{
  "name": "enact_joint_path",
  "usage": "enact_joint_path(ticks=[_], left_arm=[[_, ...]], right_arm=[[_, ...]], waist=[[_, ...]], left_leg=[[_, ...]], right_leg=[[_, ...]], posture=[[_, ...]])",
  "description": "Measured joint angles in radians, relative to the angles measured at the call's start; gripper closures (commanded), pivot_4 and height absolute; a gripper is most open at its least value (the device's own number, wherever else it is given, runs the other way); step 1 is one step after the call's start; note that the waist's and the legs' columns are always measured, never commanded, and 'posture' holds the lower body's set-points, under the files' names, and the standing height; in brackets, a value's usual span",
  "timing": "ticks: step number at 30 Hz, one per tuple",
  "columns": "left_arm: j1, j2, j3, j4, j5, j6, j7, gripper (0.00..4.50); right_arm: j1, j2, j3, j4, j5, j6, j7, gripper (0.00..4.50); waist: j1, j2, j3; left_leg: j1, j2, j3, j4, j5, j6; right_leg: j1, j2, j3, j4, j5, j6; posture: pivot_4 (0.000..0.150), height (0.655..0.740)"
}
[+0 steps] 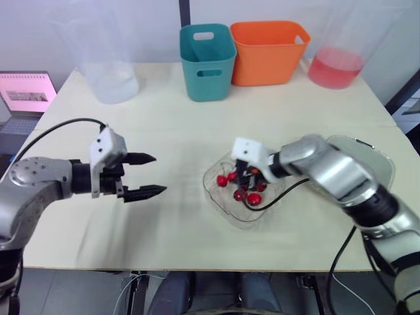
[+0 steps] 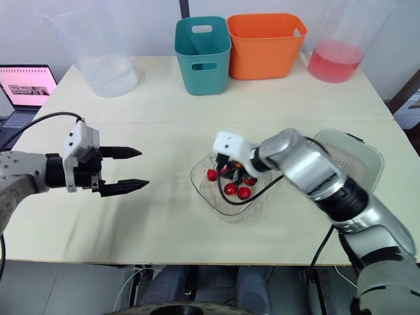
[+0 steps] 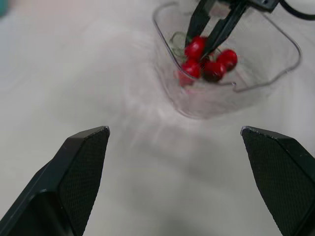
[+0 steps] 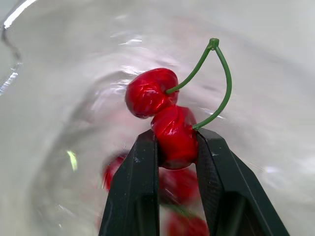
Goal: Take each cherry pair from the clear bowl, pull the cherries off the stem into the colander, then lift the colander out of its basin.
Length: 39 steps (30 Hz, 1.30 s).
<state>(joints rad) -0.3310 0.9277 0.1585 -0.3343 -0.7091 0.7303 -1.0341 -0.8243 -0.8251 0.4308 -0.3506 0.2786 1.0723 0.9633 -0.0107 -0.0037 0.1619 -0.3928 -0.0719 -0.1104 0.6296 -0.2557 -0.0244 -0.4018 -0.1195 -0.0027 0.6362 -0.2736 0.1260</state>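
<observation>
Right tool (image 4: 176, 136) around cherry pair (image 4: 156, 98) (snug)

Lab-style test room, tabletop setup.
A plain pale table (image 1: 164, 131) stands against a white wall (image 1: 157, 26); open laptop (image 1: 26, 95) far left, plastic bins (image 1: 207, 62) at the far edge.
</observation>
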Motion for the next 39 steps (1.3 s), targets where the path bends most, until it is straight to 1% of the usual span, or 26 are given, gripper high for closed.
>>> enact_joint_path(ticks=[4, 7, 9, 12, 17, 22, 26, 27, 28, 29, 35, 36, 39], left_arm=[[-0.185, -0.108, 0.013, 0.063, -0.107, 0.077, 0.049, 0.00], [-0.301, -0.174, 0.012, 0.103, -0.150, 0.117, 0.082, 0.00], [-0.364, -0.226, 0.004, 0.141, -0.165, 0.136, 0.099, 0.00], [-0.447, -0.296, -0.032, 0.215, -0.166, 0.145, 0.112, 0.00], [-0.499, -0.363, -0.113, 0.288, -0.110, 0.125, 0.098, 0.00], [-0.528, -0.428, -0.154, 0.321, -0.076, 0.102, 0.085, 0.00], [-0.529, -0.455, -0.164, 0.330, -0.064, 0.088, 0.080, 0.00], [-0.529, -0.458, -0.164, 0.333, -0.064, 0.088, 0.080, 0.51], [-0.529, -0.459, -0.164, 0.333, -0.064, 0.088, 0.080, 0.77], [-0.529, -0.459, -0.164, 0.333, -0.064, 0.088, 0.080, 1.20], [-0.529, -0.463, -0.163, 0.339, -0.064, 0.088, 0.079, 4.34], [-0.529, -0.465, -0.162, 0.342, -0.064, 0.089, 0.079, 4.43], [-0.529, -0.469, -0.162, 0.346, -0.065, 0.089, 0.080, 4.43]], right_arm=[[0.048, -0.042, -0.130, -0.026, 0.032, -0.125, 0.043, 3.82], [0.050, -0.029, -0.222, -0.039, 0.064, -0.183, 0.042, 3.82], [0.032, -0.009, -0.257, -0.052, 0.078, -0.201, 0.027, 3.82], [0.009, 0.032, -0.255, -0.076, 0.084, -0.206, 0.003, 3.82], [-0.004, 0.056, -0.248, -0.089, 0.088, -0.205, -0.020, 3.82], [-0.009, 0.069, -0.241, -0.094, 0.089, -0.203, -0.037, 3.82], [-0.010, 0.078, -0.241, -0.094, 0.090, -0.196, -0.048, 3.82], [-0.010, 0.079, -0.241, -0.095, 0.090, -0.193, -0.051, 3.84], [-0.010, 0.080, -0.241, -0.095, 0.091, -0.192, -0.053, 3.84], [-0.010, 0.080, -0.241, -0.095, 0.091, -0.189, -0.056, 3.84], [-0.010, 0.081, -0.241, -0.097, 0.099, -0.180, -0.066, 3.84], [-0.010, 0.081, -0.241, -0.097, 0.099, -0.176, -0.068, 3.84], [-0.010, 0.083, -0.241, -0.097, 0.100, -0.165, -0.073, 3.84]], waist=[[-0.002, -0.003, 0.000], [-0.009, -0.003, 0.000], [-0.010, -0.003, 0.000], [-0.007, -0.003, 0.000], [-0.005, -0.003, 0.000], [-0.006, -0.003, 0.000], [-0.007, -0.003, 0.000], [-0.007, -0.003, 0.000], [-0.006, -0.003, 0.000], [-0.006, -0.003, 0.000], [-0.005, -0.003, 0.000], [-0.005, -0.003, 0.000], [-0.005, -0.003, 0.000]], left_leg=[[0.000, 0.000, -0.001, 0.001, 0.000, 0.000], [0.000, 0.000, 0.000, 0.001, 0.002, -0.003], [0.001, 0.000, 0.000, 0.001, 0.002, -0.004], [0.001, 0.000, 0.000, 0.001, 0.003, -0.005], [0.000, -0.001, 0.000, 0.001, 0.003, -0.005], [0.000, -0.001, 0.000, 0.001, 0.003, -0.005], [0.000, -0.001, 0.000, 0.001, 0.003, -0.005], [0.000, -0.001, 0.000, 0.001, 0.003, -0.005], [0.000, -0.001, 0.000, 0.001, 0.003, -0.005], [0.000, -0.001, 0.000, 0.001, 0.003, -0.005], [0.000, -0.001, 0.000, 0.001, 0.003, -0.005], [0.000, -0.001, 0.000, 0.001, 0.003, -0.005], [0.000, -0.001, 0.000, 0.001, 0.003, -0.005]], right_leg=[[0.001, 0.000, -0.001, 0.000, 0.000, 0.000], [0.000, 0.001, 0.000, 0.001, 0.000, 0.000], [0.000, 0.001, 0.000, 0.002, 0.000, 0.000], [-0.001, 0.001, 0.000, 0.003, 0.000, 0.000], [-0.001, 0.000, 0.000, 0.003, 0.000, 0.000], [-0.001, 0.001, 0.000, 0.003, 0.000, 0.000], [-0.001, 0.001, 0.000, 0.003, 0.000, 0.000], [-0.001, 0.001, 0.000, 0.003, 0.000, 0.000], [-0.001, 0.001, 0.000, 0.003, 0.000, 0.000], [-0.001, 0.001, 0.000, 0.003, 0.000, 0.000], [-0.001, 0.001, 0.000, 0.003, 0.000, 0.000], [-0.001, 0.001, 0.000, 0.003, 0.000, 0.000], [-0.001, 0.001, 0.000, 0.003, 0.000, 0.000]], posture=[[0.150, 0.7400], [0.150, 0.7400], [0.150, 0.7400], [0.150, 0.7400], [0.150, 0.7400], [0.150, 0.7400], [0.150, 0.7400], [0.150, 0.7400], [0.150, 0.7400], [0.150, 0.7400], [0.150, 0.7400], [0.150, 0.7400], [0.150, 0.7400]])
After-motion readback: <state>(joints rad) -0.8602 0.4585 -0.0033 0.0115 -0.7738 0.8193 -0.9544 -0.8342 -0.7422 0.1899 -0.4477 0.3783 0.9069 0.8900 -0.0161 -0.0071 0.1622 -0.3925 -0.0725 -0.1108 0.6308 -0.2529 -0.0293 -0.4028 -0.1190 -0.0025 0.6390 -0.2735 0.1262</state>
